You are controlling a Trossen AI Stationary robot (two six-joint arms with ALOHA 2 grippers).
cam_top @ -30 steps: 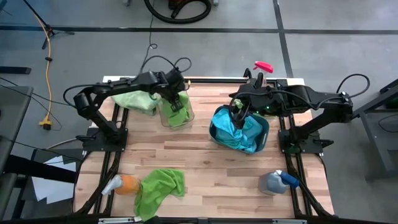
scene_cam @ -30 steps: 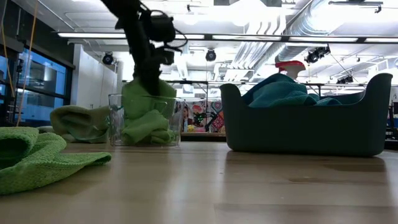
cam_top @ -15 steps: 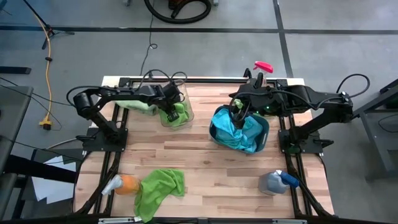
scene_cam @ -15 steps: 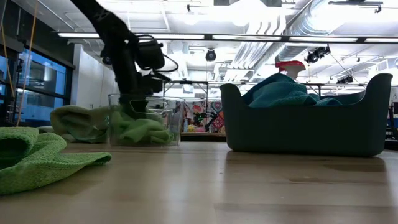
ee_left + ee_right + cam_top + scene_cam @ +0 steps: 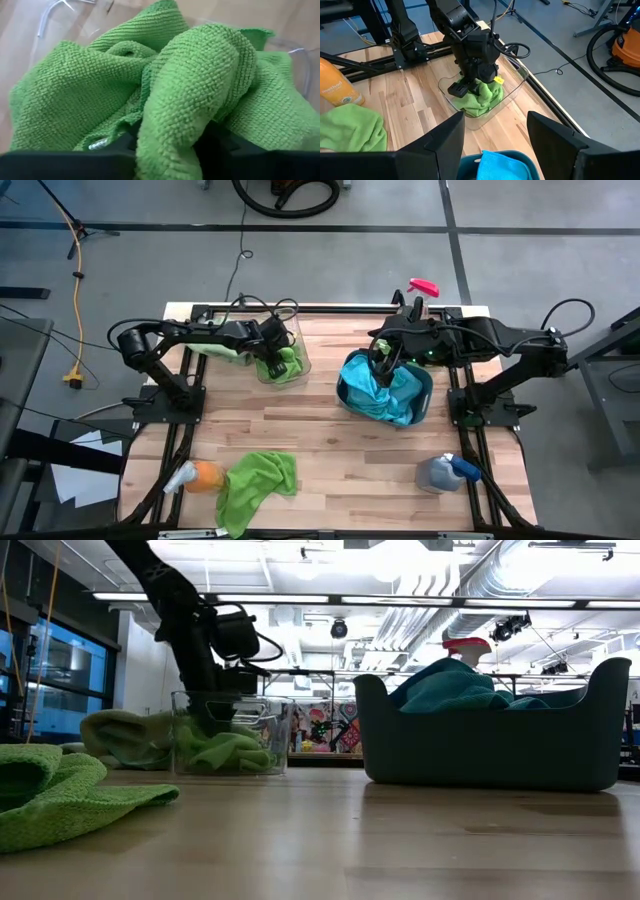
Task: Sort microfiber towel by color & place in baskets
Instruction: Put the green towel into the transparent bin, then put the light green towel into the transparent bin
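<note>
My left gripper [image 5: 272,360] reaches down into the clear basket [image 5: 296,366] at the far left and is opening to release a green towel [image 5: 190,95], which lies bunched in that basket [image 5: 228,748]. My right gripper [image 5: 495,145] is open and empty above the dark teal basket [image 5: 343,392], which holds blue towels [image 5: 398,394]. A second green towel [image 5: 218,344] lies on the table beside the clear basket. A third green towel [image 5: 255,483] lies crumpled near the front edge. My left gripper is letting go of a raised fold [image 5: 167,135] of the green towel between its two fingers. The fingers come from above, pointing down into the clear basket. The rest of the towel lies slack and bunched on the basket's floor [image 5: 482,97].
An orange bottle [image 5: 204,477] lies beside the front green towel. A blue spray bottle [image 5: 446,472] lies at the front right. A pink-topped spray bottle [image 5: 421,288] stands at the far edge behind the teal basket. Bare wood lies across the table's middle.
My left gripper has gone down into the clear basket with the green towel. The towel, which stood heaped above the basket's rim, now lies low and bunched inside it.
</note>
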